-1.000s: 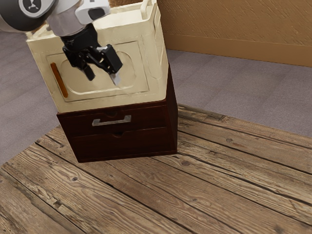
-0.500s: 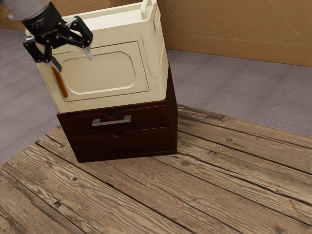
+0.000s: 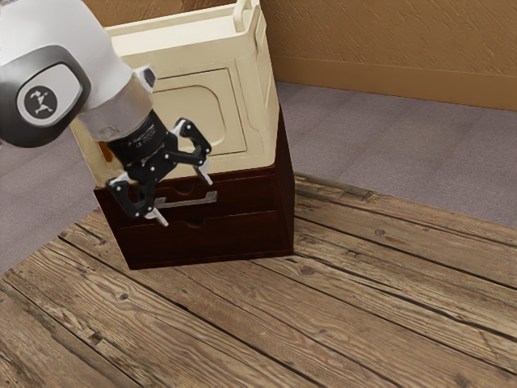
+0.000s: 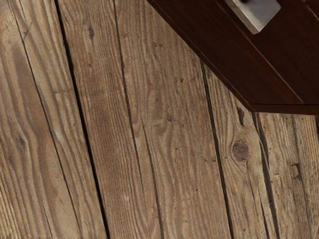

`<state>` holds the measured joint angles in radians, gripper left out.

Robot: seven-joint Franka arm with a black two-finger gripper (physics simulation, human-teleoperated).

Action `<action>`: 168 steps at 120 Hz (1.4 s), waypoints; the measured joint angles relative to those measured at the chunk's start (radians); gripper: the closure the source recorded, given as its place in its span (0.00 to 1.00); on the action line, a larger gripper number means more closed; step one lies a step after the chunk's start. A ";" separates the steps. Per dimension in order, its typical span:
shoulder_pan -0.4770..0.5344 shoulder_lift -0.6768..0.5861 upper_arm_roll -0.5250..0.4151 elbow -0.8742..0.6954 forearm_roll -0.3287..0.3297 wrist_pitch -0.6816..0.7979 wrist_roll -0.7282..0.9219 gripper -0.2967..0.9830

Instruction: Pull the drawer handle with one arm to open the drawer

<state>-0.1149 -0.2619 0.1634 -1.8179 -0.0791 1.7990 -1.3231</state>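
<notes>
Wrist view, observations. Weathered brown table [image 4: 169, 174]; planks divided by dark seams of uneven width, grain wavy in places. Largest knot [image 4: 240, 150] noted on the wood near the cabinet's [image 4: 224, 62] corner; smaller knots farther from it. Cabinet: dark reddish brown, only a part in view, straight edges meeting at an angled corner. A thin straight line crosses its dark face and ends at the narrow rim. Handle [image 4: 260, 15]: pale grey, metallic sheen, partly in view against the dark face. Small dark spot beside it; nature cannot be told.
</notes>
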 joint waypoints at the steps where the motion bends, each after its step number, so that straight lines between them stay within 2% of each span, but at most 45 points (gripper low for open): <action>1: 0.000 0.000 0.000 -0.002 0.000 0.005 -0.014 0.26; 33: 0.006 -0.025 0.008 -0.070 0.007 0.095 -0.389 0.26; 71: 0.007 -0.124 0.027 -0.240 0.045 0.190 -0.671 0.25; 111: 0.038 -0.088 0.035 -0.244 0.119 0.266 -0.852 0.26; 141: 0.038 -0.064 0.038 -0.247 0.138 0.310 -0.934 0.26; 168: 0.061 -0.030 0.038 -0.246 0.160 0.343 -0.983 0.34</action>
<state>-0.0542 -0.2924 0.2010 -2.0636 0.0812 2.1418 -2.3059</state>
